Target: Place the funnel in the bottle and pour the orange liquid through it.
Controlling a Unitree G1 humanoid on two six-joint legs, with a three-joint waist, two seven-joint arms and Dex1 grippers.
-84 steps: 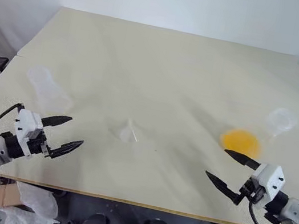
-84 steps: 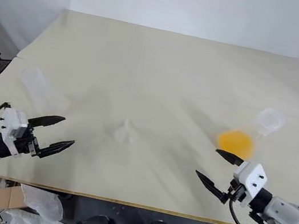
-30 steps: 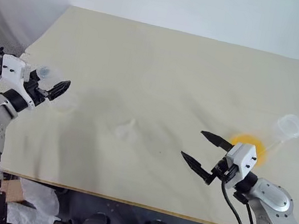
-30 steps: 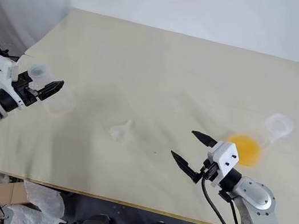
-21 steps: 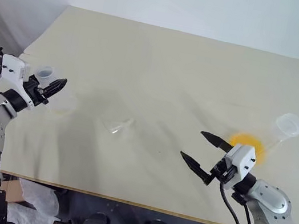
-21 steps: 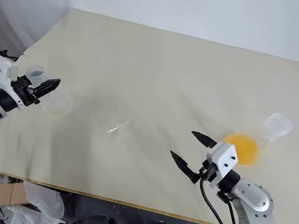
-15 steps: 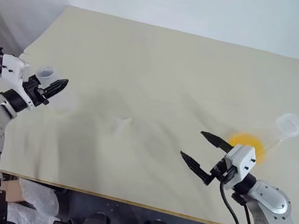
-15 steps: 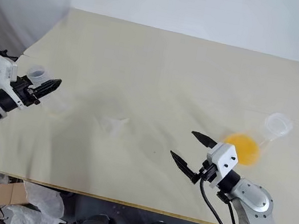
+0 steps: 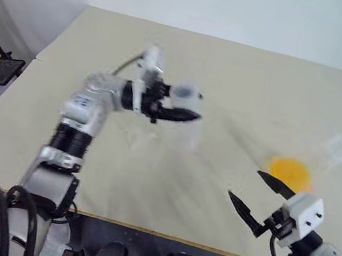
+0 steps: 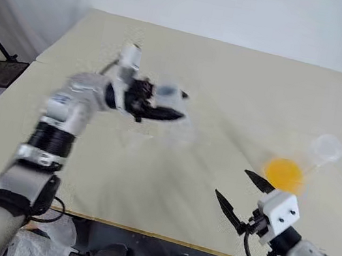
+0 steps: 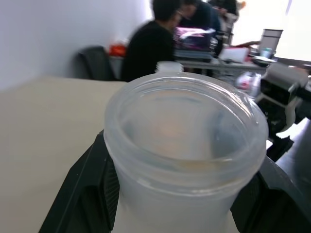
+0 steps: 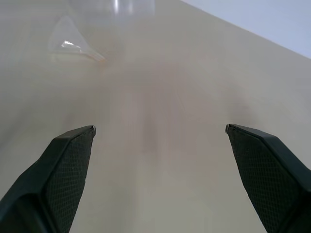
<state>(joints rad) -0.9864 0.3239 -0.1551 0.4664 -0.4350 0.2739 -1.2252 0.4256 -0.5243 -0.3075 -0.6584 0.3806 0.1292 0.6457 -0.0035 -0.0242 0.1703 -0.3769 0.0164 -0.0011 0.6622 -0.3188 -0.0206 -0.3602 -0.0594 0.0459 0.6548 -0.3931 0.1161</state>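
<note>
a pale beige table [image 9: 235,66] is being backed by a plain white wall [image 9: 213,3]. in the left wrist view, a seated person [image 11: 150,46] and cluttered desks [image 11: 228,56] are being lit brightly.

The left arm reaches from the lower left up into the upper middle of the head view, its wrist bent so the left end effector [image 9: 183,114] points level toward the right of the frame. Its black fingers [image 11: 82,187] clamp the neck of the bottle [image 11: 184,145]. The right arm enters at the lower right corner; the right end effector [image 9: 257,197] points toward the upper left, its fingers spread wide with nothing between them.
</note>
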